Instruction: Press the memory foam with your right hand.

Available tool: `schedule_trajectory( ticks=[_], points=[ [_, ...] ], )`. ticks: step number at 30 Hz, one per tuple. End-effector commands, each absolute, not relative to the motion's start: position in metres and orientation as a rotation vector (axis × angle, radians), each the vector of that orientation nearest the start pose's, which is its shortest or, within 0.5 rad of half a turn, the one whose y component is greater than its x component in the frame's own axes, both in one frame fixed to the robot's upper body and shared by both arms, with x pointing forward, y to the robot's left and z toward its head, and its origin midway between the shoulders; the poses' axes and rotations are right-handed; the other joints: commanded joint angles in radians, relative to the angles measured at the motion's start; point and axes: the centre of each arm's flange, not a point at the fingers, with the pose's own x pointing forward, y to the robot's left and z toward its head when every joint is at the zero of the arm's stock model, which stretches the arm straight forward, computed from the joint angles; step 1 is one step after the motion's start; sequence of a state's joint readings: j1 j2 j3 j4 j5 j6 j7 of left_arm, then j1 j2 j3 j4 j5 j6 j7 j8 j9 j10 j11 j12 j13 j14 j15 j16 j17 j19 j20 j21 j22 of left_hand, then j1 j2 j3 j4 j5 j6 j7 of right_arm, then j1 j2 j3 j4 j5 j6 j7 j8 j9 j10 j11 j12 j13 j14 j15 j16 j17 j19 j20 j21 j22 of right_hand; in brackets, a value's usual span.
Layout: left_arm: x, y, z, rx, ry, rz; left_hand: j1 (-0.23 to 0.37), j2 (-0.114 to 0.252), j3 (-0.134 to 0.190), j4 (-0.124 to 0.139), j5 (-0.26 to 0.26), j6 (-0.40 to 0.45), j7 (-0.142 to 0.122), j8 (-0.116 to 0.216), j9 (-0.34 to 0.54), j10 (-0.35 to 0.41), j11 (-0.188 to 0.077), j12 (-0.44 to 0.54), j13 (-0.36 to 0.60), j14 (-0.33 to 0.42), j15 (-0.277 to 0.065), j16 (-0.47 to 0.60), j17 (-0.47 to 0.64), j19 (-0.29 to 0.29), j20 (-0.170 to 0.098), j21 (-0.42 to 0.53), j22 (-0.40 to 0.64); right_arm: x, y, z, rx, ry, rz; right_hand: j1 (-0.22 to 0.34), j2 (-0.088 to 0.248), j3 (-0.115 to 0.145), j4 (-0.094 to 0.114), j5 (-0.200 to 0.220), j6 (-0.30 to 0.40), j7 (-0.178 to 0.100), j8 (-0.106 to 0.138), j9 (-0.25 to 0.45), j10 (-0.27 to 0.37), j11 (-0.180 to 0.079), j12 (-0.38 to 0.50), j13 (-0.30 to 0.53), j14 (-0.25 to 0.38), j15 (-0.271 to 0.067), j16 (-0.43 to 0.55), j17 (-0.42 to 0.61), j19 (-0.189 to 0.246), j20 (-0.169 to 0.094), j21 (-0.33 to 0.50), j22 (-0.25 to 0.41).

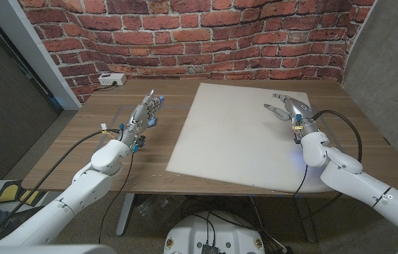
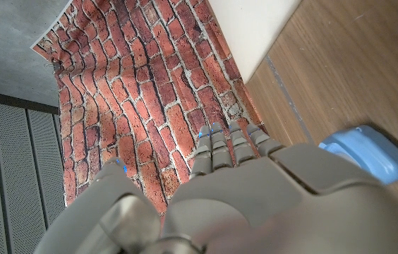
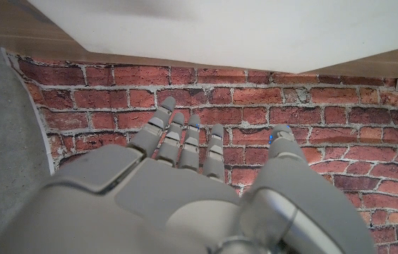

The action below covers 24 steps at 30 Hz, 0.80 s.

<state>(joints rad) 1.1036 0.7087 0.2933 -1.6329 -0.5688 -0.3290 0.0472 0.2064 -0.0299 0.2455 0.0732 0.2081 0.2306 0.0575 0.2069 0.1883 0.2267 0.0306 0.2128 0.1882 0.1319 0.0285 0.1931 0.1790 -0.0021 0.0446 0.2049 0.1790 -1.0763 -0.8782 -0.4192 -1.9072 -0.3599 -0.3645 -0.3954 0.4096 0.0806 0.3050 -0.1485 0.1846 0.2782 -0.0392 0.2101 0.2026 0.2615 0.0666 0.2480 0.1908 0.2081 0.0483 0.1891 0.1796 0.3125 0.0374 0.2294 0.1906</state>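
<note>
The memory foam (image 1: 245, 137) is a big pale slab lying flat on the wooden table (image 1: 114, 152), and most of it spreads out to the left of the right hand (image 1: 288, 110), toward the middle of the table. That hand sits over the foam's far right part with its fingers apart and nothing in them; it's well above the surface, not touching it.

What could go wrong: the hand is close to the foam's right edge, so a push there might tip or slide the slab instead of sinking in (it looks light). Spread fingertips could also just poke it rather than press.

The left hand (image 1: 145, 115) is well off the foam's left side over bare table, fingers straight and close together, holding nothing.
</note>
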Motion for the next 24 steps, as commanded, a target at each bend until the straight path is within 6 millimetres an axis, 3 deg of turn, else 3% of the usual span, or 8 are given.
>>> schedule_trajectory(
  ticks=[1, 2, 5, 11, 24],
  points=[
    [0.5721, 0.3008, -0.0446, 0.149, -0.659, -0.226, 0.011, -0.001, -0.002, -0.002, -0.004, 0.006, -0.001, -0.001, 0.002, 0.007, -0.002, -0.005, 0.006, 0.006, 0.003, -0.004, 0.003, 0.000, 0.012, 0.000, 0.003, 0.5506, -0.3037, -0.0157, -0.921, -0.693, -0.231, -0.003, 0.008, 0.001, 0.010, -0.002, 0.063, 0.027, 0.021, 0.005, 0.016, 0.003, 0.006, 0.003, 0.014, 0.001, 0.007, 0.005, 0.014, -0.004, 0.005, 0.001],
    [0.5719, 0.3006, -0.0445, 0.152, -0.658, -0.227, 0.011, -0.001, -0.002, -0.002, -0.004, 0.006, -0.001, -0.001, 0.002, 0.007, -0.002, -0.005, 0.006, 0.006, 0.003, -0.004, 0.003, 0.000, 0.012, 0.000, 0.003, 0.5506, -0.3041, -0.0153, -0.907, -0.696, -0.222, -0.005, 0.008, 0.001, 0.010, -0.002, 0.091, 0.043, 0.030, 0.006, 0.023, 0.006, 0.007, 0.003, 0.020, 0.002, 0.006, 0.005, 0.018, -0.005, 0.005, 0.001],
    [0.5716, 0.3004, -0.0445, 0.155, -0.656, -0.228, 0.011, -0.001, -0.002, -0.002, -0.004, 0.006, -0.002, -0.002, 0.002, 0.006, -0.004, -0.006, 0.006, 0.006, 0.003, -0.004, 0.003, 0.000, 0.012, 0.000, 0.003, 0.5499, -0.3045, -0.0140, -0.871, -0.707, -0.192, -0.006, 0.008, 0.000, 0.011, -0.002, 0.112, 0.049, 0.037, 0.008, 0.036, 0.012, 0.011, 0.003, 0.028, 0.004, 0.007, 0.004, 0.023, -0.006, 0.006, 0.001],
    [0.5703, 0.3018, -0.0447, 0.150, -0.663, -0.219, 0.012, 0.000, -0.003, -0.002, -0.004, 0.006, -0.001, -0.002, 0.002, 0.005, -0.001, -0.006, 0.006, 0.006, 0.003, -0.005, 0.003, -0.001, 0.013, -0.001, 0.003, 0.5492, -0.3060, -0.0116, -0.770, -0.729, -0.134, -0.012, 0.005, -0.002, 0.011, -0.003, 0.052, 0.047, 0.008, 0.006, 0.055, 0.010, 0.015, 0.003, 0.038, 0.008, 0.006, 0.004, 0.028, 0.002, 0.006, 0.001],
    [0.5715, 0.3026, -0.0456, 0.143, -0.666, -0.219, 0.013, 0.001, -0.005, -0.002, -0.004, 0.007, -0.001, -0.002, 0.002, 0.008, -0.003, -0.006, 0.006, 0.007, 0.004, -0.004, 0.003, -0.001, 0.012, -0.001, 0.003, 0.5553, -0.3103, -0.0088, -0.555, -0.733, 0.008, -0.021, 0.002, -0.006, 0.015, -0.003, 0.037, 0.048, 0.000, 0.005, 0.059, 0.014, 0.015, 0.003, 0.036, 0.017, 0.004, 0.006, 0.030, 0.008, 0.005, 0.001]
  ],
)
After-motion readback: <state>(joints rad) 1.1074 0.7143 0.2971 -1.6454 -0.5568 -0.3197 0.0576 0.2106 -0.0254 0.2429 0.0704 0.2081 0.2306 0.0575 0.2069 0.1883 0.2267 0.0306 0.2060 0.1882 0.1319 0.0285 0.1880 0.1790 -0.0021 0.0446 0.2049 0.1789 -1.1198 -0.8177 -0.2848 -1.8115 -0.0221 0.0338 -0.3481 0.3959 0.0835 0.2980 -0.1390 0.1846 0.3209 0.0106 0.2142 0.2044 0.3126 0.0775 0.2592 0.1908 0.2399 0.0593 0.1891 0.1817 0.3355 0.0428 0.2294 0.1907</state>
